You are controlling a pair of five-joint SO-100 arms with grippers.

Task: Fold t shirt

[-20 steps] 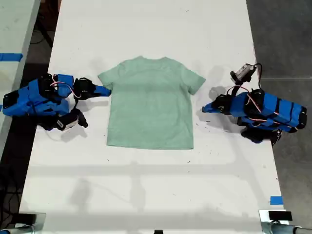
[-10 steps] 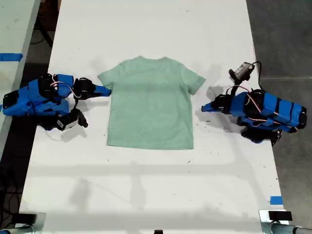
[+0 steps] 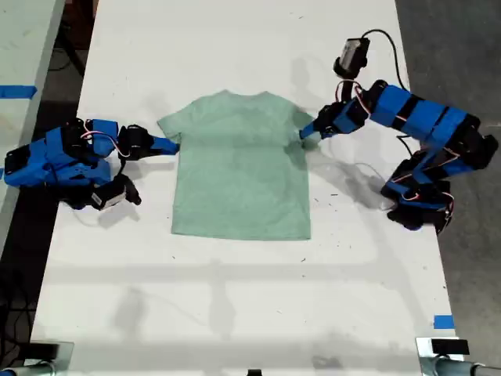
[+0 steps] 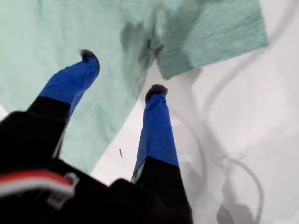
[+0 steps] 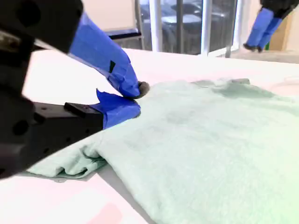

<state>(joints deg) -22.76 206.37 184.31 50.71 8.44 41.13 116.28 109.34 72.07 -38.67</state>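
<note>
The pale mint-green t shirt [image 3: 243, 168] lies flat, front up, mid-table on the white table [image 3: 235, 298]. My first gripper [image 3: 308, 131] reaches in from the exterior view's right and hovers open over the sleeve there. In the first wrist view, one of its fingers is above the t shirt [image 4: 46, 37] and the other above the table beside the rumpled sleeve, with my first gripper [image 4: 122, 73] holding nothing. My second gripper [image 3: 172, 146] rests low at the sleeve on the exterior view's left. In the second wrist view my second gripper [image 5: 136, 99] is shut, its tips touching the t shirt [image 5: 210, 140] at the bunched sleeve edge.
A blue tape mark [image 3: 443, 321] sits near the table's front corner on the exterior view's right. A second table [image 3: 23, 47] with blue tape [image 3: 17, 91] stands at the exterior view's left. Dark floor [image 3: 454, 63] borders the exterior view's right. A cable [image 3: 387, 39] trails from the first arm.
My first arm has lifted off the table and swung to the sleeve on the exterior view's right, which now looks pushed in. My second arm has not moved.
</note>
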